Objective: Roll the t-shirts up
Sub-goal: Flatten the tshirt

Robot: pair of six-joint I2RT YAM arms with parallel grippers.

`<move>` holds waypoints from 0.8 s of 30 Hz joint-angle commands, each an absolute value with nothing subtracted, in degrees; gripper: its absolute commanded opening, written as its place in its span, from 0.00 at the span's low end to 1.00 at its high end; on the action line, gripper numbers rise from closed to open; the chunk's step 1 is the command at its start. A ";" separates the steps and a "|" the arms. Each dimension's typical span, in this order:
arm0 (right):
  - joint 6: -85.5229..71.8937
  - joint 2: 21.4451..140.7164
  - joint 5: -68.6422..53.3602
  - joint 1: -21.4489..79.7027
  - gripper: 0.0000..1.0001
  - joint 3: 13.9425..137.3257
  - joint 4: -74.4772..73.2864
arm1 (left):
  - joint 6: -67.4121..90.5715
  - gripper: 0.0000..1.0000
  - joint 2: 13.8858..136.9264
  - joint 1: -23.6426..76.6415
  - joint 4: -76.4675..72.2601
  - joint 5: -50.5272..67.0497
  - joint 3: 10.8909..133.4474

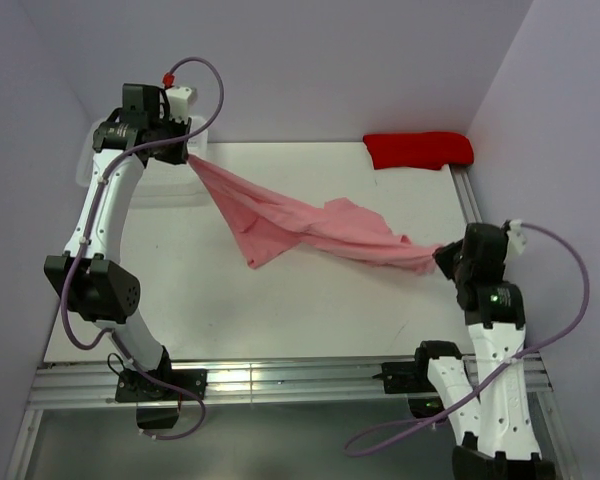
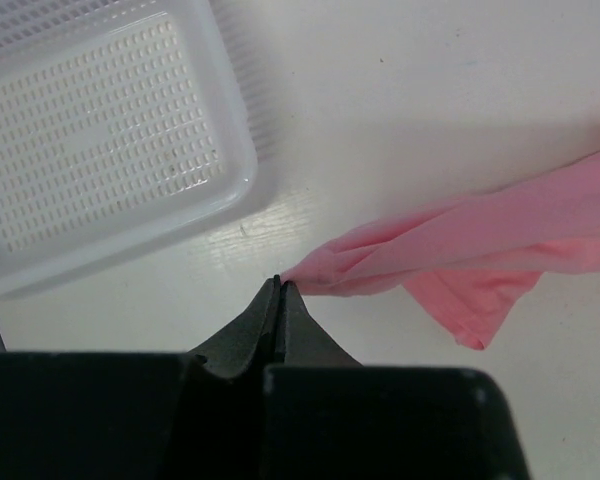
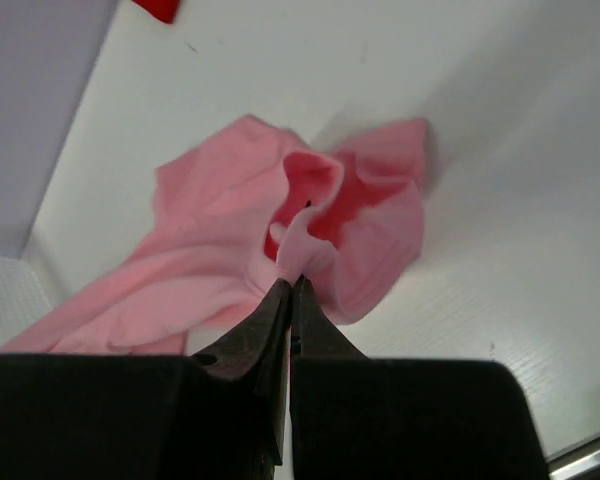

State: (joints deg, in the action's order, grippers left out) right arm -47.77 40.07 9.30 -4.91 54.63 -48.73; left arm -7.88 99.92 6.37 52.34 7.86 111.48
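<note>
At the far left, the left gripper [image 2: 280, 284] is pressed together on one end of the pink t-shirt [image 1: 300, 225], just beside a white perforated basket [image 2: 110, 150] that may crowd any spreading there. The shirt stretches as a twisted band across the tabletop [image 1: 280, 320] to the right gripper [image 3: 293, 281], which pinches the other end (probably to pull it flat before rolling). A red cloth [image 1: 418, 150] lies far right, well apart.

T-shirt [image 1: 300, 225] stretched diagonally over table [image 1: 310, 320]: far-left end at left gripper [image 1: 188, 155], near-right end at right gripper [image 1: 442, 258]. Basket [image 2: 110, 130] far left, beside left gripper. Folded cloth [image 1: 418, 150] in far-right corner.
</note>
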 commanded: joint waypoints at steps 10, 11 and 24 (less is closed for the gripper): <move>-55.20 25.93 -0.09 -5.10 0.27 27.69 -46.32 | -27.49 0.00 80.71 5.63 50.99 9.06 72.46; -54.76 25.93 -0.09 -5.01 0.39 27.77 -46.32 | -28.03 0.00 79.90 5.63 48.45 8.18 69.29; -44.13 63.31 0.26 -4.92 0.52 51.74 -31.48 | -26.72 0.00 81.20 5.54 46.67 8.79 62.22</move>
State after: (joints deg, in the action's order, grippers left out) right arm -48.38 54.24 1.69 -4.91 45.93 -39.68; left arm -26.81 80.88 5.80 48.58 7.73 59.40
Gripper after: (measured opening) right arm 0.525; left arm 0.012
